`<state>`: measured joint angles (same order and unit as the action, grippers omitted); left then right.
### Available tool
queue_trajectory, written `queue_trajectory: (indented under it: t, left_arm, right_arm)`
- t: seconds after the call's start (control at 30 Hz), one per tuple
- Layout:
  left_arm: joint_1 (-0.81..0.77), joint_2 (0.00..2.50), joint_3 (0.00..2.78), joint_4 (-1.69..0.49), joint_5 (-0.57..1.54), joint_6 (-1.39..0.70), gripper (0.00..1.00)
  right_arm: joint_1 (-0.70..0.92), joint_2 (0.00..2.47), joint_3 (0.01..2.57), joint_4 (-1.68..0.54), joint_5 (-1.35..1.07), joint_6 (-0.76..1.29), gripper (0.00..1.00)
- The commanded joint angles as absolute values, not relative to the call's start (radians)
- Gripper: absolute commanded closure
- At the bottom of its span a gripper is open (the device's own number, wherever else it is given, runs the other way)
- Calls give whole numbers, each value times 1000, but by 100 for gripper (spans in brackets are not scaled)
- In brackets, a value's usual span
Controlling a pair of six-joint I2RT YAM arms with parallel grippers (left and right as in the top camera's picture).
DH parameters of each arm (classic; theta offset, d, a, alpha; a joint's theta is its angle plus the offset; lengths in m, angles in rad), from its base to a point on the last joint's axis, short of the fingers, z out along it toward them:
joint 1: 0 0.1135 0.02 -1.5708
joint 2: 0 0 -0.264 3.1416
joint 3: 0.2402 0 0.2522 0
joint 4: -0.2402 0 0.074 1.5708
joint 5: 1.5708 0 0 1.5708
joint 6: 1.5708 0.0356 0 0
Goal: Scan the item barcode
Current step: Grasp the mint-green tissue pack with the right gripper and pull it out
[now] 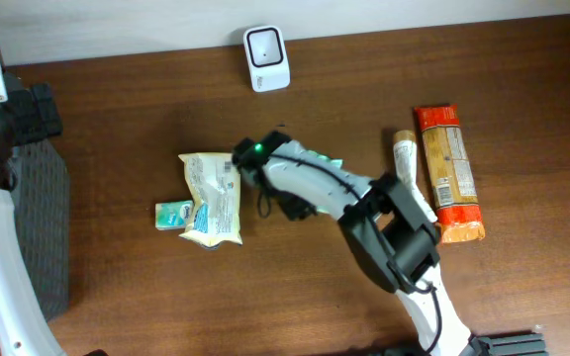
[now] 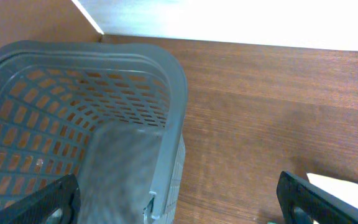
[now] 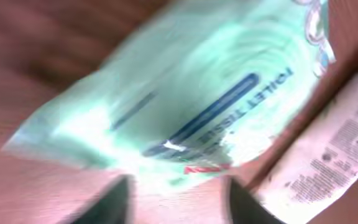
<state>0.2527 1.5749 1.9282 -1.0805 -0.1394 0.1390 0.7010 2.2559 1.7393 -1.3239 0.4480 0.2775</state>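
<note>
**Pouch flat on worktop, right fingers parted at its corner**

Overhead view: pale pouch (image 1: 214, 198) lies flat on the wooden worktop (image 1: 146, 109), left of centre. It is well apart from the white scanner (image 1: 267, 59), which stands near the far edge. Small green tissue pack (image 1: 173, 214) touches the pouch's left side and seems partly tucked under it. Right arm reaches in from the near right. Right gripper (image 1: 243, 158) sits over the pouch's upper right corner, with a green light showing on the wrist.

Right wrist view (badly blurred): the green pack fills most of the frame, with "toilet tissue" just legible on it. A white printed edge at lower right is likely the pale tube. Two dark fingers (image 3: 120, 199) at the bottom edge look spread. Bare wood shows between them and nothing is pinched.

Left wrist view: left gripper (image 2: 179, 202) hangs above the rim of a grey slatted basket (image 2: 166, 68) at the left end of the worktop. Its fingers are spread wide and hold nothing. The basket's grey rim sits between them, sharp and plain to see.

Right side of the worktop: orange packet (image 1: 448, 173) lies lengthwise, with a pale tube (image 1: 405, 158) just beside it. Both are well apart from the pouch.
</note>
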Motion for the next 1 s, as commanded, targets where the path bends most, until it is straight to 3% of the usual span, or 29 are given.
queue_trajectory:
  t: [0.0,0.23,0.3,0.43,0.53,0.7,0.93,0.97]
  left_arm:
    - [257,1571,1934,-1079,-139,155,1]
    - [257,1571,1934,-1079,-139,155,1]
    - [257,1571,1934,-1079,-139,155,1]
    - [257,1571,1934,-1079,-139,155,1]
    - [257,1571,1934,-1079,-139,155,1]
    - [257,1571,1934,-1079,-139,155,1]
    - [257,1571,1934,-1079,-139,155,1]
    - [257,1571,1934,-1079,-139,155,1]
  right_arm:
    - [763,2265,1756,-1300,438,232,37]
    - [707,2244,1935,-1330,458,158,36]
    - [659,2244,1981,-1330,420,127,28]
    - [425,2245,1994,-1314,23,120,27]
    - [190,2254,1984,-1254,-484,-6,28]
    - [77,2356,1982,-1251,-712,-102,27]
    - [89,2477,1980,-1315,-737,-214,28]
    - [91,2483,1979,-1322,-738,-230,32]
